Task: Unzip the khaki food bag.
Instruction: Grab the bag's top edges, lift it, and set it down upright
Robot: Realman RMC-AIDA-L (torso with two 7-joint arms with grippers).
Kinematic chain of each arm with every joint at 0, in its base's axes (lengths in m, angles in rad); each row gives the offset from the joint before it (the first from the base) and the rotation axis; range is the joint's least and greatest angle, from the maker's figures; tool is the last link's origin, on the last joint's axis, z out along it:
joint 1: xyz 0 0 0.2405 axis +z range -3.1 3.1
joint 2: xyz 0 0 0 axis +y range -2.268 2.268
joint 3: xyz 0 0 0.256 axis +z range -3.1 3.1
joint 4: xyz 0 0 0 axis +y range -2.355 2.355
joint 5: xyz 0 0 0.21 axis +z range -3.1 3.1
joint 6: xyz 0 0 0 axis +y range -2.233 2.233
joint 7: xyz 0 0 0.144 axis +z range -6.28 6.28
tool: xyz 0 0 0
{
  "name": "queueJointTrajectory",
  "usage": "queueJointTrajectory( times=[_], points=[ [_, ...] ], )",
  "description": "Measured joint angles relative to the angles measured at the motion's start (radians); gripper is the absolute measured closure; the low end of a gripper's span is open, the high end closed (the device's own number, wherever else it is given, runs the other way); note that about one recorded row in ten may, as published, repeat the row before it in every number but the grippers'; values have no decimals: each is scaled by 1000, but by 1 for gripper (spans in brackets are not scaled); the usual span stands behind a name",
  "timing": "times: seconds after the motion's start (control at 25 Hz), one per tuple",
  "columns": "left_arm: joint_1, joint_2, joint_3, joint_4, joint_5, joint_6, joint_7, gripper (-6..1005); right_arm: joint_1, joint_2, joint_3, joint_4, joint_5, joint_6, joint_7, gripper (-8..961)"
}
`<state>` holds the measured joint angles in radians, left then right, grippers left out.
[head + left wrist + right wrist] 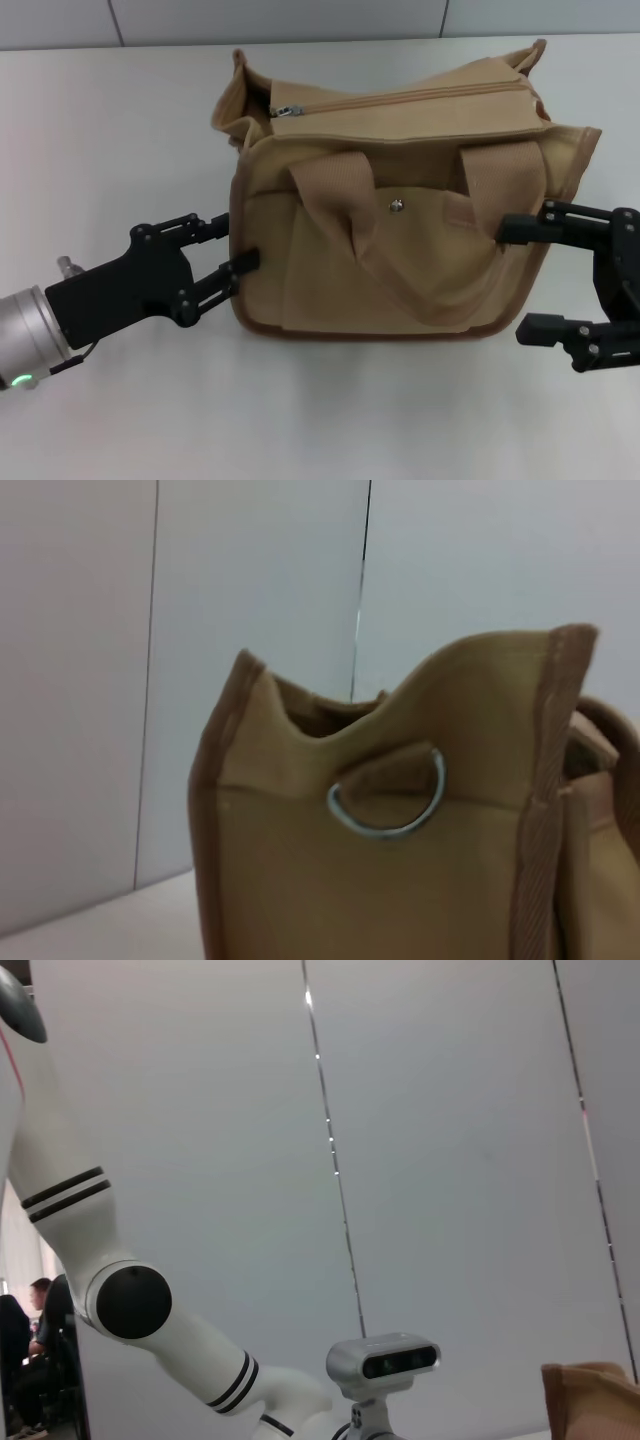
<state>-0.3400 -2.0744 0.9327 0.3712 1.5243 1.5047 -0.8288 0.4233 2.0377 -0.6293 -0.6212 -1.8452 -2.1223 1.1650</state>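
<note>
Khaki food bag (pixel 400 240) stood mid-table (pixel 120 130), front pocket and snap (pixel 396 205) toward the robot, zipper closed with its silver pull (pixel 288 110) at the robot's left end. Left gripper (pixel 237 243) spread wide, fingertips against the bag's left side near the D-ring (pixel 388 798). Right gripper (pixel 522 277) wide too, upper finger in front of the bag's right side.

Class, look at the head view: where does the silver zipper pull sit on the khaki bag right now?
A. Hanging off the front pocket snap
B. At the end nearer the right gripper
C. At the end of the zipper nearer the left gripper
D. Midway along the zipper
C: the zipper pull lies at the top zipper's end on the bag's left side, above the open left gripper, far from the open right gripper.
</note>
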Motion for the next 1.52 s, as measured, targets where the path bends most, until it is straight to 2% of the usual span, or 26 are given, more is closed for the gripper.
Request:
queueJointTrajectory(
  times=[0.56,0.68,0.72,0.8,0.88,0.96,1.04,1.08,1.12,1.28,1.52],
  points=[
    [-15,5,-18,8,-11,36,39,845,0,1,5,0,1,21,-3,157],
    [-14,8,-41,40,-24,44,39,898,1,4,29,0,1,24,-4,158],
    [-13,10,-67,94,-30,74,38,916,1,4,29,0,1,24,-4,159],
    [-15,10,-82,121,-30,98,36,951,1,9,63,0,1,35,-4,160],
    [-32,4,-121,188,-59,187,38,951,0,13,111,13,2,44,-3,161],
    [-37,4,-123,204,-77,221,39,951,0,12,125,24,2,45,-4,162],
    [-54,4,-109,224,-98,291,45,951,0,8,143,45,2,45,-4,163],
    [-73,5,-56,231,-87,319,71,951,-1,6,153,53,2,46,-4,164],
    [-73,5,-56,231,-87,319,71,951,-1,6,153,53,2,46,-4,164],
    [-90,0,82,224,-63,231,123,951,-14,10,180,64,2,65,-4,166],
    [-94,-2,93,214,-79,235,131,951,-17,8,182,66,-3,75,-4,169]
  ],
)
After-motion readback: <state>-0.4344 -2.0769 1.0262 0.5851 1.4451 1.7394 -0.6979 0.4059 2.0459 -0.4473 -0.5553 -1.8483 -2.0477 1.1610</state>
